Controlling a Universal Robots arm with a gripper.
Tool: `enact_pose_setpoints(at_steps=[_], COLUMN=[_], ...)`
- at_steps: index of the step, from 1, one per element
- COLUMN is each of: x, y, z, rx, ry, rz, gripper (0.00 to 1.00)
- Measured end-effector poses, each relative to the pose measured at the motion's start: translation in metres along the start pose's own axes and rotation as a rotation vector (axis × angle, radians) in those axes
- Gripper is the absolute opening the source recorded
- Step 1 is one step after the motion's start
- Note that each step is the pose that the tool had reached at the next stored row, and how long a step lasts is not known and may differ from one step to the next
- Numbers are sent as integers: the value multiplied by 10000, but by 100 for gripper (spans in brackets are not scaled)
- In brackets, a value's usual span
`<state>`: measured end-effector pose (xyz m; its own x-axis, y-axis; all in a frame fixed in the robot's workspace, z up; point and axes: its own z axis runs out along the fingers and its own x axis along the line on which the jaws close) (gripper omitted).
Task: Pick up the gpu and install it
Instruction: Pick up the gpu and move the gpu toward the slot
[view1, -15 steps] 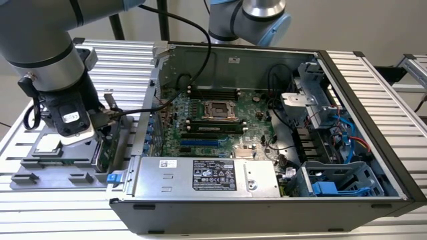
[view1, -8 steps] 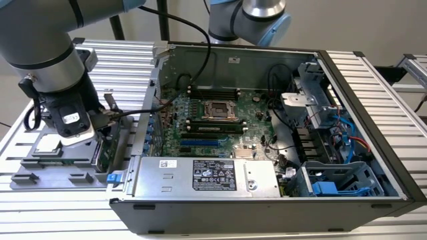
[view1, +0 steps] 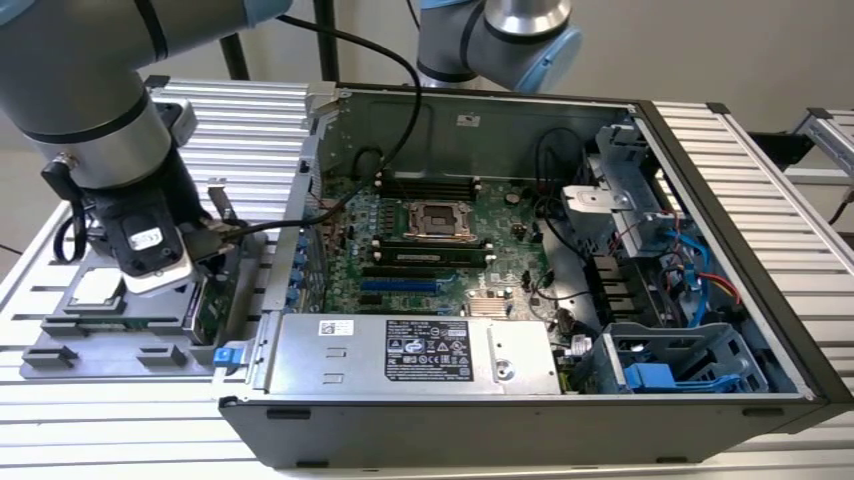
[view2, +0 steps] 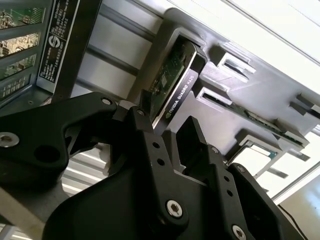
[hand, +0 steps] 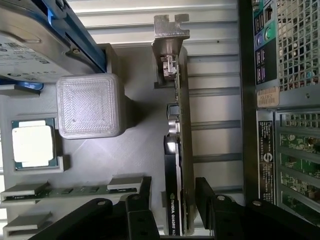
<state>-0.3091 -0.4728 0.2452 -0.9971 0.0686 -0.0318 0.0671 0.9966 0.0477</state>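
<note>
Now claw (hand: 174, 181) spread apart, straddling gpu (hand: 182, 125) standing on edge in grey holder (hand: 140, 145).

White lettering along the black edge of the gpu (view2: 175, 80), in both wrist views. Black-and-white rating label (view1: 427, 350) and small barcode sticker (view1: 334, 326) atop the power supply (view1: 523, 358) in the exterior view. Dark printed label (hand: 267, 167) on the rear of the computer case (hand: 295, 55). White printed label on the hard drive (hand: 25, 47).
</note>
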Motion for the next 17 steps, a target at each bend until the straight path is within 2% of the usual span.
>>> enact_pose_setpoints(at_steps=[2,17], x=[0,3], y=[1,3], z=[9,72], rx=[-5,-3], ry=[-61,-51], rz=[-13,-12], gripper=[100,100])
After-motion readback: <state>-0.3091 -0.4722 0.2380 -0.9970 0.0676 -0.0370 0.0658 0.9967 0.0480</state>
